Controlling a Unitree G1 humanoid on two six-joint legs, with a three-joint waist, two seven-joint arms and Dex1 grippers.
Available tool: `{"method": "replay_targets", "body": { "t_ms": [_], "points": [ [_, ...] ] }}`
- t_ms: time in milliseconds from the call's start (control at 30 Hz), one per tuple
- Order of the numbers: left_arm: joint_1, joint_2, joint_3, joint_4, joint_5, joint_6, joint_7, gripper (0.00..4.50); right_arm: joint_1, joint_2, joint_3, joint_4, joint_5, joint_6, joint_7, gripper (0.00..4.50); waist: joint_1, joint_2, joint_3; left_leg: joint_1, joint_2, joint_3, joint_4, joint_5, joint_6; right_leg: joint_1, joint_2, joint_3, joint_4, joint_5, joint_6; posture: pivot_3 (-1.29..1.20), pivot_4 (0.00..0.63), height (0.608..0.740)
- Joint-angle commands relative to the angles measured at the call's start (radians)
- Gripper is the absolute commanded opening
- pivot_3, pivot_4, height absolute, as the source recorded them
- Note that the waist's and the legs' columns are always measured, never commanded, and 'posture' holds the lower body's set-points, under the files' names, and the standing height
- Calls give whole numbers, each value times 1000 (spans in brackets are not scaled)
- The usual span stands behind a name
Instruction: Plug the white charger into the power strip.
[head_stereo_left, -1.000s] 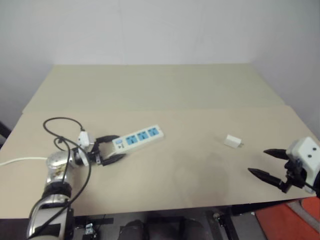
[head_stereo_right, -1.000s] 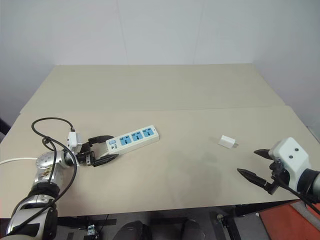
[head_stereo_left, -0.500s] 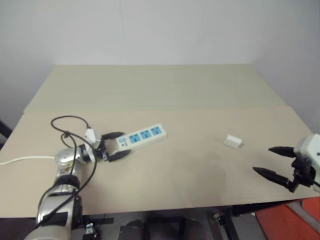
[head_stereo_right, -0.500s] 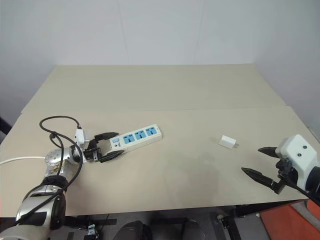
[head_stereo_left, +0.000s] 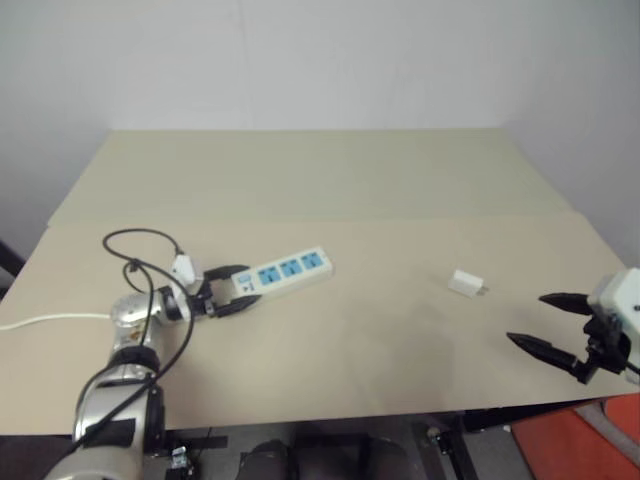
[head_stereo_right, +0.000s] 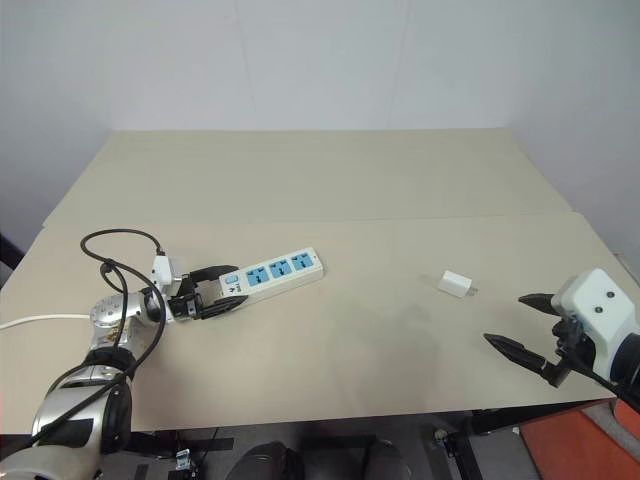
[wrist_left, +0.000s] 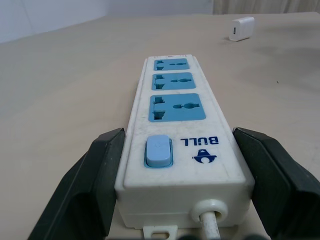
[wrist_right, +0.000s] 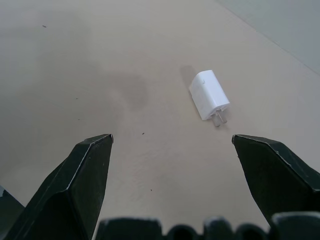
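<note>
Tabletop with two grippers, seen from the head camera. The beige table (head_stereo_left: 400, 180) carries the power strip (head_stereo_left: 283, 274) at about 9 o'clock from the scene's centre, lying slantwise with its three blue sockets facing up and its far end pointing toward 2 o'clock. The left gripper (head_stereo_left: 228, 290) clamps the strip's switch end: one black finger lies against each long side of the white casing, pinching it. In the left wrist view the fingers (wrist_left: 95, 185) press both flanks of the strip (wrist_left: 175, 125) just beside the blue switch (wrist_left: 158, 151), and the white cord (wrist_left: 210, 222) leaves the casing between them. A black cable (head_stereo_left: 135, 250) loops over the left wrist, and a length of white cord (head_stereo_left: 50, 320) runs off toward 9 o'clock along the table.

The white charger (head_stereo_left: 466, 282) lies on its side at about 3 o'clock from centre, well apart from the strip, touching neither gripper. The right wrist view shows the charger (wrist_right: 209, 94) with its short metal prongs (wrist_right: 219, 119) pointing back toward the camera.

The right gripper (head_stereo_left: 550, 322) hangs at the table's near right edge, about 4 o'clock, its two black fingers spread wide and holding nothing, short of the charger.
</note>
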Motion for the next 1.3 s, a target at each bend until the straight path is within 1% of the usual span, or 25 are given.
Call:
{"method": "replay_targets", "body": {
  "t_ms": [33, 267, 333, 400, 433, 500, 567, 633, 700, 733, 800, 867, 933, 1000, 1067, 1167, 1300],
  "points": [
    [0, 11, -22, 21, 45, -2, 22, 3229, 4, 4, -33, -23, 1, 0, -13, 4500, 0, 0, 0, 0, 0, 0, 0, 0, 0, 0, 0, 0, 0, 0, 0, 0, 150, 740],
    [-16, 16, -27, -24, 22, 20, -45, 3229, -9, -4, -12, -15, 2, 4, -25, 4500, -2, 0, 0, 0, 0, 0, 0, 0, 0, 0, 0, 0, 0, 0, 0, 0, 150, 740],
    [-16, 6, -37, -44, 18, 34, -70, 3229, -37, -40, 13, 8, 10, 22, -9, 4500, -3, 0, 0, -1, 0, 0, 0, 0, 0, 0, 0, 0, 0, 0, 0, 0, 150, 740],
    [-14, -5, -51, -64, 22, 46, -89, 3229, -100, -111, 56, 52, 35, 91, 10, 4500, -5, 0, 0, -1, 0, 0, 0, 0, 0, -1, 0, 0, 0, 0, 0, 0, 150, 740],
    [-13, -11, -57, -74, 23, 48, -95, 3229, -141, -149, 86, 77, 39, 107, 19, 4500, -5, 0, 0, -1, 0, 0, 1, 0, 0, -1, 0, 0, 0, 0, 0, 0, 150, 740],
    [-17, -28, -69, -91, 25, 57, -89, 3229, -277, -253, 193, 152, 53, 164, 44, 4500, -6, 0, 0, -1, 0, 0, 1, 0, 1, -1, -1, 0, -1, 0, 0, 0, 150, 740],
    [-20, -50, -73, -105, 21, 43, -72, 3229, -479, -339, 365, 239, 38, 228, 68, 4500, -7, 0, 0, -1, 0, 0, 1, -3, 5, -2, -1, 0, -1, 0, 0, 0, 150, 740],
    [-28, -68, -79, -113, 23, 56, -61, 3229, -706, -356, 561, 332, -18, 294, 92, 4500, -13, 0, 0, -2, 1, 0, 1, -2, 4, -4, -1, 0, -1, 0, -1, 0, 150, 740],
    [-33, -81, -93, -116, 35, 57, -55, 3229, -931, -318, 756, 445, -127, 290, 141, 4500, -14, 0, 0, -5, 1, 0, 1, 0, 0, -5, -1, -1, -2, 0, -1, 0, 150, 740],
    [-33, -90, -100, -118, 39, 56, -53, 3229, -1050, -283, 867, 521, -201, 264, 196, 4500, -17, 0, 0, -6, 0, 0, 1, 0, 0, -8, -1, -1, -2, 0, -1, 0, 150, 740],
    [-30, -101, -110, -123, 44, 56, -52, 3229, -1217, -221, 1023, 652, -309, 221, 286, 4500, -22, 1, 0, -14, -1, 1, 3, 0, 0, -15, -1, 0, 0, 1, -1, 0, 150, 740],
    [-26, -105, -118, -132, 48, 61, -50, 3229, -1322, -170, 1117, 763, -384, 190, 348, 4500, -20, 1, 0, -18, -3, 0, 5, 1, 0, -17, -1, -1, 2, 1, 0, 0, 150, 740],
    [-18, -110, -124, -144, 50, 65, -43, 3229, -1412, -95, 1206, 907, -471, 121, 387, 4500, -19, 1, -1, -20, -4, 0, 5, 2, 0, -17, -1, -2, 2, 2, 1, 0, 150, 740],
    [-8, -111, -131, -157, 51, 65, -40, 3229, -1473, -33, 1261, 1024, -539, 47, 411, 4500, -18, 2, -1, -20, -6, 1, 5, 2, 1, -17, -1, -2, 2, 2, 2, 0, 150, 740],
    [1, -107, -137, -172, 51, 69, -41, 3229, -1511, 9, 1285, 1107, -583, -2, 432, 4500, -16, 2, -1, -20, -6, 0, 5, 2, 1, -16, -1, -3, 1, 2, 3, 0, 150, 740],
    [16, -99, -142, -196, 49, 76, -40, 3229, -1545, 51, 1292, 1193, -628, -57, 457, 4500, -18, 2, -1, -20, -6, 1, 5, 2, 1, -16, -1, -3, 1, 2, 3, 0, 150, 740],
    [38, -89, -148, -224, 49, 85, -36, 3229, -1555, 83, 1289, 1247, -673, -106, 492, 4500, -26, 2, -1, -19, -6, 1, 5, 2, 0, -16, -1, -4, 2, 2, 4, 0, 150, 740]
  ]
}}
